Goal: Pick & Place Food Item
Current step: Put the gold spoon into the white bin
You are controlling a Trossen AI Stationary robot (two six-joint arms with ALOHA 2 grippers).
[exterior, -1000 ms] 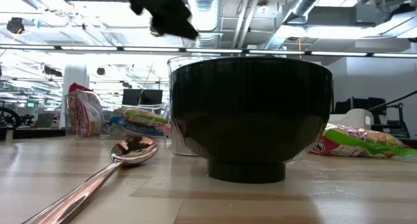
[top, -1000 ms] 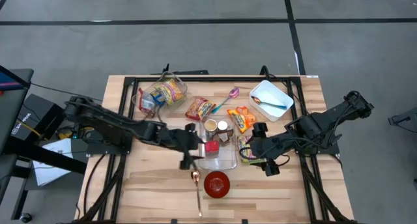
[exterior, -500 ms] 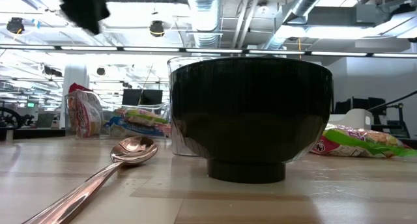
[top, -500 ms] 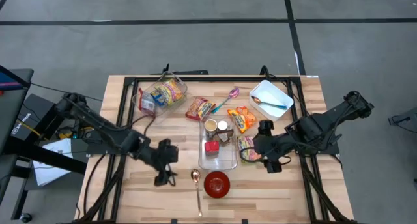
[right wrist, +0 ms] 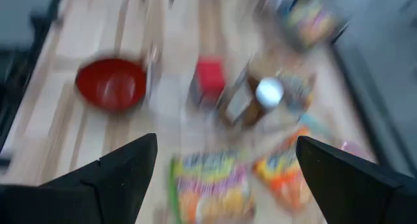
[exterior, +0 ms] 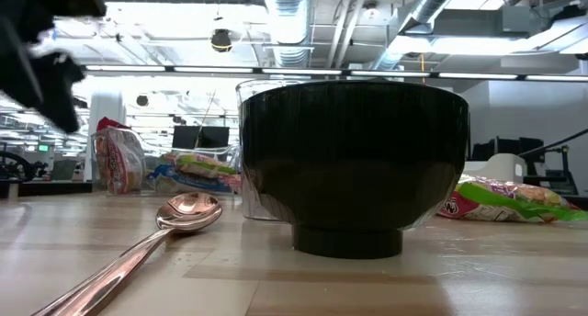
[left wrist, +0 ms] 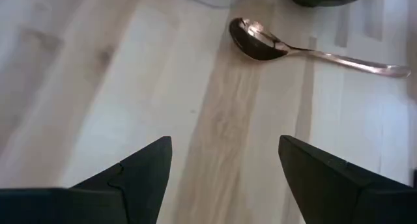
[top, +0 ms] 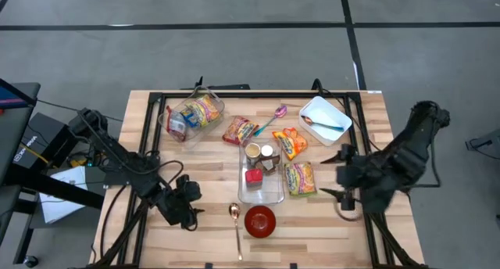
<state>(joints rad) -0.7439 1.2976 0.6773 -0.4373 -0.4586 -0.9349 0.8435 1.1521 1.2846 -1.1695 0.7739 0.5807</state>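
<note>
A green and yellow snack packet lies flat on the table beside a clear container that holds a red item and small cups. The packet also shows in the right wrist view. My right gripper is open and empty to the packet's right; the right wrist view shows it open too. My left gripper is open and empty over bare wood at the near left, as the left wrist view shows. It stands left of a copper spoon.
A red bowl and the copper spoon lie near the front edge. At the back are a clear container of packets, a red packet, an orange packet, a pink spoon and a white tray.
My left gripper has swung from the clear container toward the table's left and near edges. My right gripper has drawn back from the green packet toward the right edge. The packet now lies uncovered on the table.
</note>
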